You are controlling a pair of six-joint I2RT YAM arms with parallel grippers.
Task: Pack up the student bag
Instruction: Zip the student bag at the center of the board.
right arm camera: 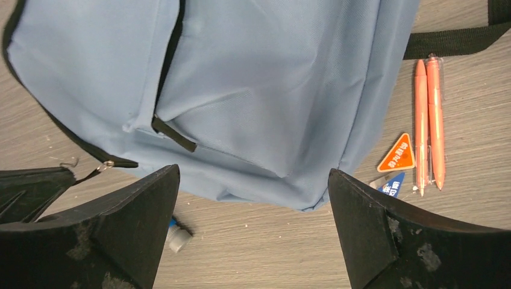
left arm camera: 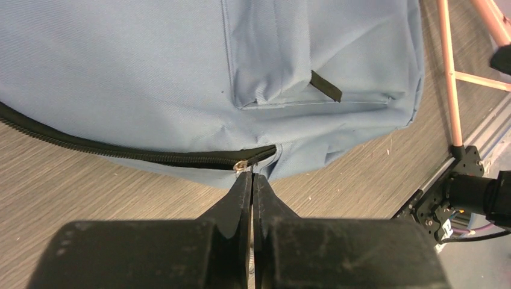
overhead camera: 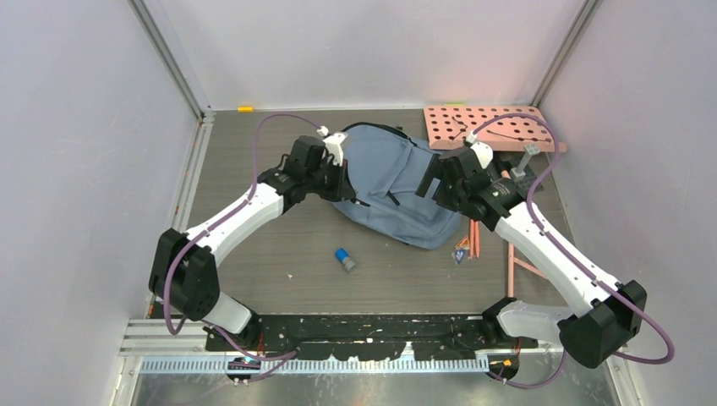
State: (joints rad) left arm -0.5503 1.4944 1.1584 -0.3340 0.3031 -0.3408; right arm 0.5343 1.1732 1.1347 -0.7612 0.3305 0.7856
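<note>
The student bag (overhead camera: 389,182) is a grey-blue backpack lying flat in the middle of the table, front pocket up. It fills the left wrist view (left arm camera: 150,66) and the right wrist view (right arm camera: 253,78). My left gripper (overhead camera: 352,198) is at the bag's left edge. Its jaws (left arm camera: 252,176) are pressed together on the zipper pull (left arm camera: 241,165) at the end of the dark zipper line (left arm camera: 120,153). My right gripper (overhead camera: 435,193) hovers over the bag's right side. It (right arm camera: 253,170) is wide open and empty above the bag's lower edge.
A small blue-capped tube (overhead camera: 344,259) lies in front of the bag. Two orange pens (right arm camera: 428,120) and an orange and blue tag (right arm camera: 398,153) lie to the bag's right. A pink pegboard (overhead camera: 490,127) stands at the back right. A thin pink frame (left arm camera: 449,72) lies by the right edge.
</note>
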